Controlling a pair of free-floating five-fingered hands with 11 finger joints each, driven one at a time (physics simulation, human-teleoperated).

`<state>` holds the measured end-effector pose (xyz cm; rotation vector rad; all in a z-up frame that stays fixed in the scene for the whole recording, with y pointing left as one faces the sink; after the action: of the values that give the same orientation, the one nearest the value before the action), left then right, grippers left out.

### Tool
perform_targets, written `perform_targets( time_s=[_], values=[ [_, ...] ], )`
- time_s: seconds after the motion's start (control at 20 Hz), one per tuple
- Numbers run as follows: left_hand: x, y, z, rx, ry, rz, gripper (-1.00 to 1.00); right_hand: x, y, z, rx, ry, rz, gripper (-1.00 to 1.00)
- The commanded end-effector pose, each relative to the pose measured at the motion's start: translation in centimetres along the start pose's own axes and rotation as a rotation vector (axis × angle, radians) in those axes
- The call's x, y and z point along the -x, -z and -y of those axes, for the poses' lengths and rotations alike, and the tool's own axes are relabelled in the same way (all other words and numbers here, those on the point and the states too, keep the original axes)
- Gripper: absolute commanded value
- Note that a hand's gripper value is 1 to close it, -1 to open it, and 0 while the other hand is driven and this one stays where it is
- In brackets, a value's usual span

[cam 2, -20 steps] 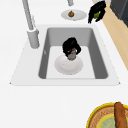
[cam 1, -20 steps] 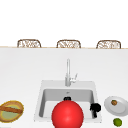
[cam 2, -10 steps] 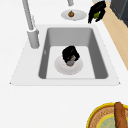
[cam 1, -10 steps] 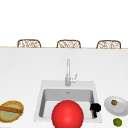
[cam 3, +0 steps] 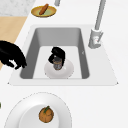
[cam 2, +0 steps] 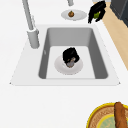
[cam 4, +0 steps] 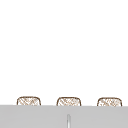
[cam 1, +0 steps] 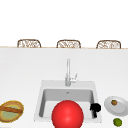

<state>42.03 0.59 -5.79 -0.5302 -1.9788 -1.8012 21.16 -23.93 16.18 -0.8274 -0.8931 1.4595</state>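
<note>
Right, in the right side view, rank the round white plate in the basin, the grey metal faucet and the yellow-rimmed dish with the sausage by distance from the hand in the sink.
From the left hand:
1. Round white plate: directly beneath it.
2. Grey metal faucet: on the sink's back rim.
3. Yellow-rimmed dish: on the counter past the sink.

A white table (cam 1: 25, 75) carries everything, with a grey sink (cam 1: 42, 96) let into its middle and a tall faucet (cam 1: 68, 72) standing at the sink's far rim. To the left, near the front edge, lies a yellow plate (cam 1: 11, 111) with a brown sausage-like piece across it. To the right of the sink rests a white plate (cam 1: 120, 106) bearing a small brownish fruit (cam 1: 114, 102). Just nearer than that plate, a green lime (cam 1: 117, 122) lies on the table.
</note>
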Motion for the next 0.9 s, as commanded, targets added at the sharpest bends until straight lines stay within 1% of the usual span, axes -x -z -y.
perform_targets(
  time_s=[0.0, 0.05, 0.1, 0.15, 0.2, 0.25, 0.3, 0.35, 0.5, 0.6, 0.7, 0.85],
  values=[
    [0.3, 0.2, 0.9, -0.01, 0.045, -0.012, 1.0, 0.0, 0.0, 0.0, 0.0, 0.0, 0.0, 0.0],
    [0.1, 0.4, 0.3, 0.011, 0.02, -0.008, 1.0, 0.0, 0.0, 0.0, 0.0, 0.0, 0.0, 0.0],
    [0.0, 0.2, 0.0, 0.025, 0.007, -0.016, -1.0, 0.0, 0.0, 0.0, 0.0, 0.0, 0.0, 0.0],
    [-0.5, 0.6, -0.7, 0.009, 0.059, -0.075, -1.0, 0.0, 0.0, 0.0, 0.0, 0.0, 0.0, 0.0],
    [-0.9, 0.2, -1.4, -0.03, 0.066, -0.042, -1.0, 0.0, 0.0, 0.0, 0.0, 0.0, 0.0, 0.0],
    [-1.1, 0.2, -1.9, -0.027, 0.052, -0.045, -1.0, 0.0, 0.0, 0.0, 0.0, 0.0, 0.0, 0.0],
    [-1.5, 0.0, -2.6, -0.028, 0.06, -0.041, -1.0, 0.0, 0.0, 0.0, 0.0, 0.0, 0.0, 0.0],
    [-1.8, -0.2, -2.9, -0.021, 0.041, -0.042, -1.0, 0.0, 0.0, 0.0, 0.0, 0.0, 0.0, 0.0],
    [-2.4, -0.9, -4.0, -0.019, -0.007, -0.038, -1.0, 0.0, 0.0, 0.0, 0.0, 0.0, 0.0, 0.0],
    [-3.5, -1.6, -4.6, -0.025, -0.005, -0.047, -1.0, 0.0, 0.0, 0.0, 0.0, 0.0, 0.0, 0.0],
    [-4.1, -2.5, -5.5, -0.024, -0.024, -0.049, -1.0, 0.0, 0.0, 0.0, 0.0, 0.0, 0.0, 0.0],
    [-4.8, -3.8, -6.7, -0.012, -0.036, -0.033, -1.0, 0.0, 0.0, 0.0, 0.0, 0.0, 0.0, 0.0]
  ],
)
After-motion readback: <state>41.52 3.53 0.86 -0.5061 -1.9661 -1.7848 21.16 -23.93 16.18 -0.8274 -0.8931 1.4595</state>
